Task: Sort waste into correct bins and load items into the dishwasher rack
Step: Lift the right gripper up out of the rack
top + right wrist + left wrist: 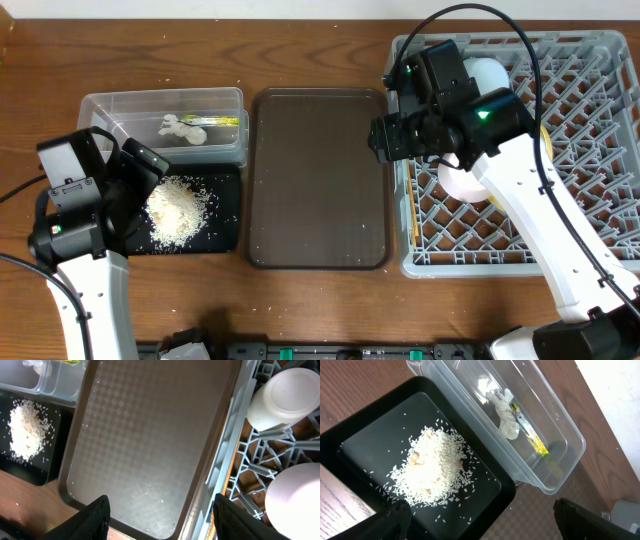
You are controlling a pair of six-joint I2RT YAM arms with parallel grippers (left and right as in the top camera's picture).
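The heap of rice-like crumbs (432,467) lies in the shallow black tray (370,445). Beside it, the clear tub (560,420) holds the crumpled paper scrap (505,410) and the yellow-green wrapper (532,440). My left gripper (485,525) hovers open over the tray's back edge, with nothing between its fingers. My right gripper (162,520) hangs open and empty over the brown tray's edge, next to the grey rack (235,415). In the rack sit an upturned white cup (285,397), a white bowl (295,500) and a chopstick (226,467) along its left wall.
The dark brown serving tray (320,180) lies between the bins and the rack (600,80), with a few stray grains on it. The right arm (530,200) crosses over the rack's left half. Bare wooden table runs along the front and back.
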